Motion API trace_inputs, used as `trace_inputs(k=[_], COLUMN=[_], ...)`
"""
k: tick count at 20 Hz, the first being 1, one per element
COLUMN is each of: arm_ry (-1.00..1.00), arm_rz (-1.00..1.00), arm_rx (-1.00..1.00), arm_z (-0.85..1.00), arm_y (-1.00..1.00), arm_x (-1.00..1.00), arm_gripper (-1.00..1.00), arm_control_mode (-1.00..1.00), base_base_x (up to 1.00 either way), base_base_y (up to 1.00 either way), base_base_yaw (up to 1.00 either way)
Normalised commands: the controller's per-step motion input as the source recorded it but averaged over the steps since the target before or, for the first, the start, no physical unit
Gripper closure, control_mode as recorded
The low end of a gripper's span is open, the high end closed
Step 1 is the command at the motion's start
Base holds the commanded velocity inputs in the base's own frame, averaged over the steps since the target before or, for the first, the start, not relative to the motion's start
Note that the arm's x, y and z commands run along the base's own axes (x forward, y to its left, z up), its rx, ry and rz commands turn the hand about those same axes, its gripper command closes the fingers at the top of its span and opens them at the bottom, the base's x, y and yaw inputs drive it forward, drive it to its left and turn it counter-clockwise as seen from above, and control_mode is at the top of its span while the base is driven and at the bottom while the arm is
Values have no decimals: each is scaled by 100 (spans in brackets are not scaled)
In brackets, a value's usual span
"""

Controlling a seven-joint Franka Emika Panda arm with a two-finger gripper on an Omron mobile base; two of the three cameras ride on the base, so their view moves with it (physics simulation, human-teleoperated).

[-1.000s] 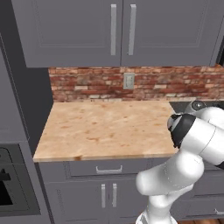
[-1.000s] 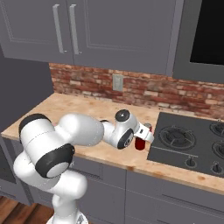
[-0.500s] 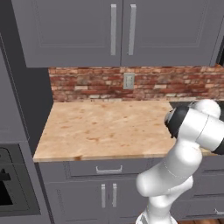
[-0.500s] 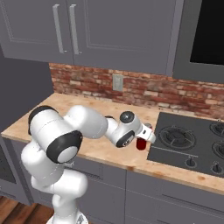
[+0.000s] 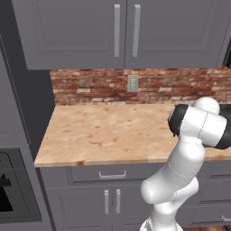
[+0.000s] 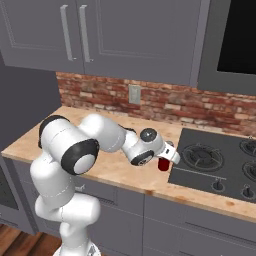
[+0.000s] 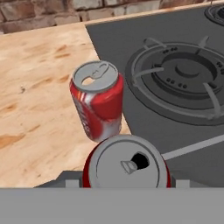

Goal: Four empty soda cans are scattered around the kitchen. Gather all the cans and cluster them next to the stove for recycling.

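Since a moment ago the arm's elbow has swung rightward while the claw (image 6: pixel 167 159) has barely shifted, clenched around a red soda can (image 7: pixel 127 164) just at the stove's (image 6: pixel 220 167) left edge. A second can (image 7: pixel 97 99) already stands upright on the wooden surface (image 6: pixel 107 172), right beside the cooktop. To finish well, I'd lower the held can onto the wood close alongside it without bumping it, then release.

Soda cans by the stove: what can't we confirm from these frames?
- Near soda can, hand view: body and gripper contact cut off by the bottom edge.
- Soda can at the stove, right base view: the gripper covers its top; grip unclear.
- Standing can: base touching cooktop edge, unclear.
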Motion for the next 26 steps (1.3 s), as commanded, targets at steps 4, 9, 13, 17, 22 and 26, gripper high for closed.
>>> trace_inputs(k=[4, 9, 13, 17, 22, 26], arm_ry=[-1, -6, -6, -5, -5, -1], arm_rz=[0, 0, 0, 0, 0, 0], arm_rx=[0, 0, 0, 0, 0, 0], arm_z=[-19, -18, -13, -20, -7, 0], arm_y=[0, 0, 0, 0, 0, 0], arm_x=[1, 0, 0, -2, -10, -5], arm_gripper=[100, 100, 100, 100, -100, -100], arm_control_mode=[-100, -100, -100, -100, -100, -100], base_base_x=[0, 0, 0, 0, 0, 0], base_base_y=[0, 0, 0, 0, 0, 0], base_base_yaw=[0, 0, 0, 0, 0, 0])
